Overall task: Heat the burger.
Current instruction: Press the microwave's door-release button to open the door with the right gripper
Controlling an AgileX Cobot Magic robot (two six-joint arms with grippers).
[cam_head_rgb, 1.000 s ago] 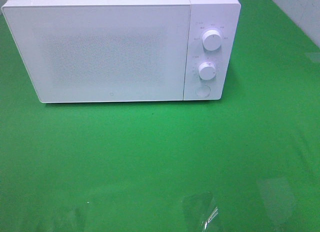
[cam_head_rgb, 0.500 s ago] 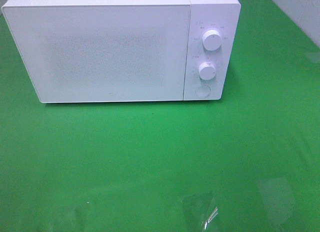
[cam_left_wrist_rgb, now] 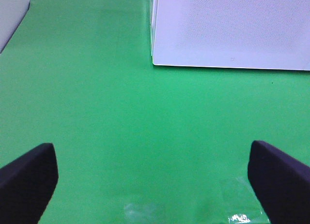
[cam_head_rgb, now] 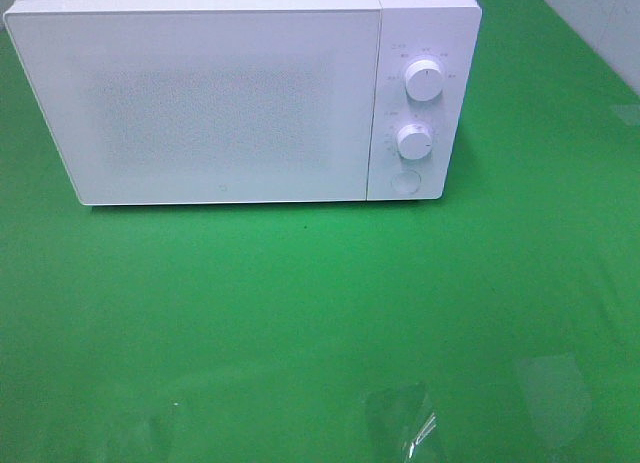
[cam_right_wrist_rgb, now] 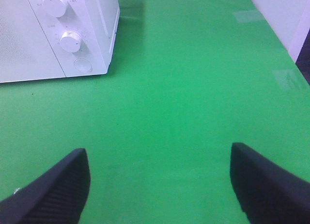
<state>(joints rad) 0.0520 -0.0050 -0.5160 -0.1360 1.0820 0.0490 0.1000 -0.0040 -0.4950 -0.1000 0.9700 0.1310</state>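
Observation:
The burger is out of view in every frame. A white microwave stands at the back of the green table with its door shut; two round knobs and a round button sit on its right panel. The left wrist view shows the microwave's lower left corner far ahead of my left gripper, which is open over bare green cloth. My right gripper is open too, with nothing between its fingers, and the microwave's control panel lies ahead of it. Neither arm shows in the high view.
Pieces of clear tape lie on the cloth near the front edge. A pale wall or panel borders the table at the far right. Another pale edge shows beside the table in the left wrist view.

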